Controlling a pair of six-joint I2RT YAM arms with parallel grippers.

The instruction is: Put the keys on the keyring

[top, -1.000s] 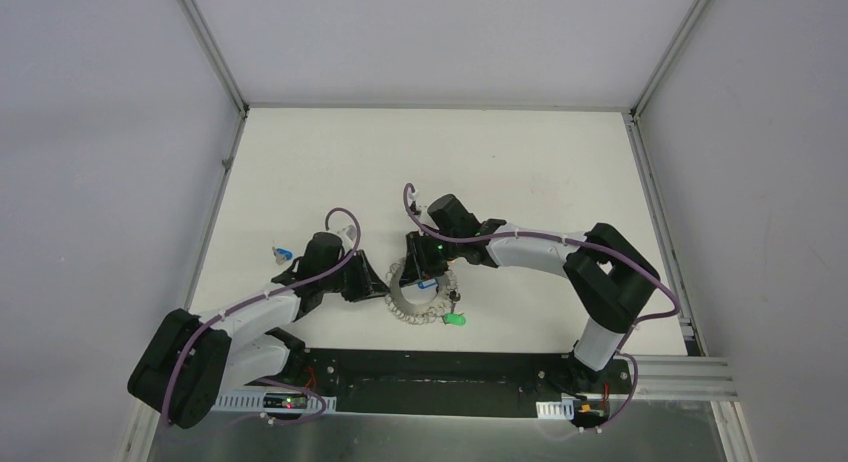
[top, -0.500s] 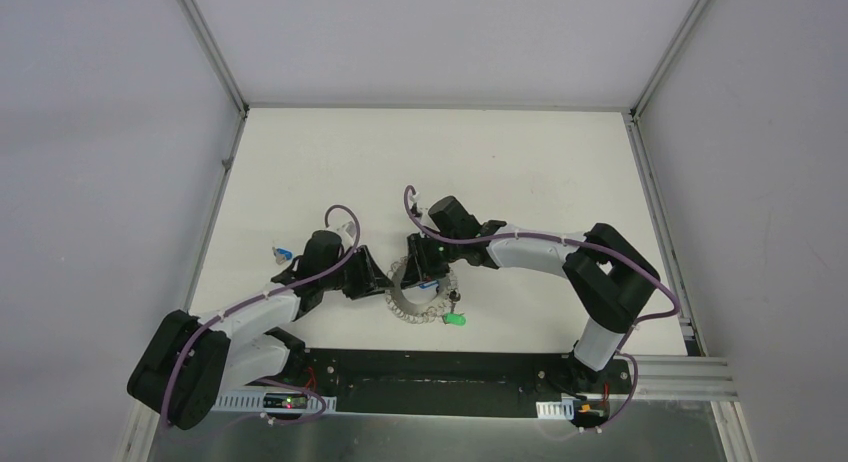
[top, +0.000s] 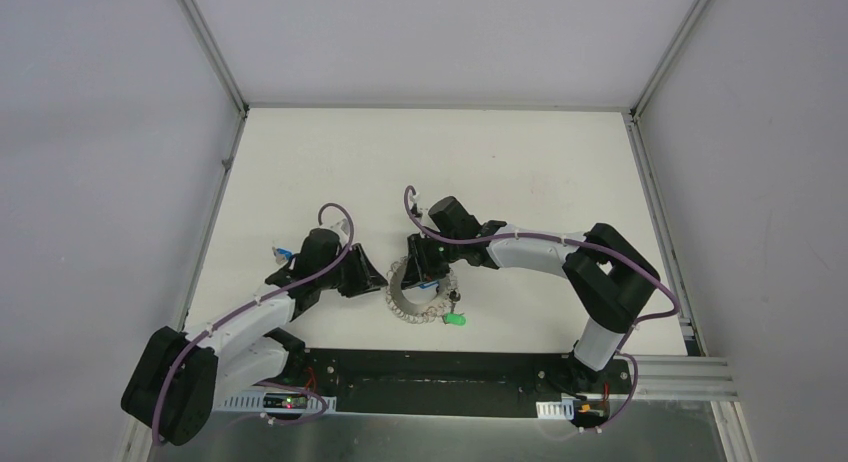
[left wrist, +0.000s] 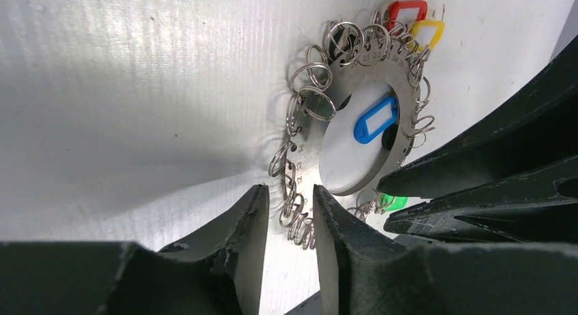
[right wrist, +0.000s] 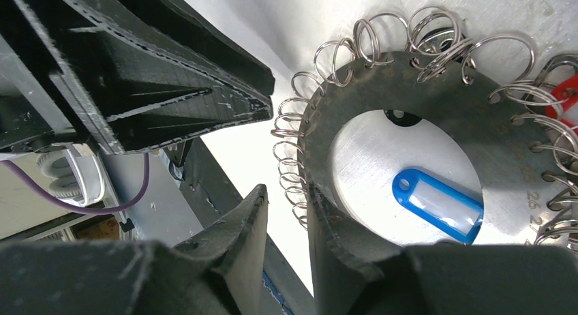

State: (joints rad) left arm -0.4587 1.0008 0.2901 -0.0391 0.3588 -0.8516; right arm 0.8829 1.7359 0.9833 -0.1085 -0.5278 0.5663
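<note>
The keyring (top: 420, 302) lies flat near the table's front middle, a grey metal ring edged with wire loops. In the left wrist view the keyring (left wrist: 354, 76) carries a red tag (left wrist: 407, 9) and a yellow tag (left wrist: 428, 33) at its far rim. A blue tag (left wrist: 375, 121) lies in its hole and a green tag (left wrist: 394, 202) sits by its near rim. My left gripper (left wrist: 290, 192) is slightly open, its jaws astride the loops on the ring's left edge. My right gripper (right wrist: 286, 191) is slightly open astride the rim loops of the keyring (right wrist: 409, 90).
A green key (top: 455, 320) lies at the ring's front right. A small blue and white object (top: 284, 252) lies on the table beside the left arm. A black base rail (top: 440, 367) runs along the near edge. Grey walls enclose the white table (top: 520, 172).
My left arm has shifted, its forearm swinging a little left and nearer, with the gripper staying at the ring's left edge. The right arm and the keyring have not moved.
</note>
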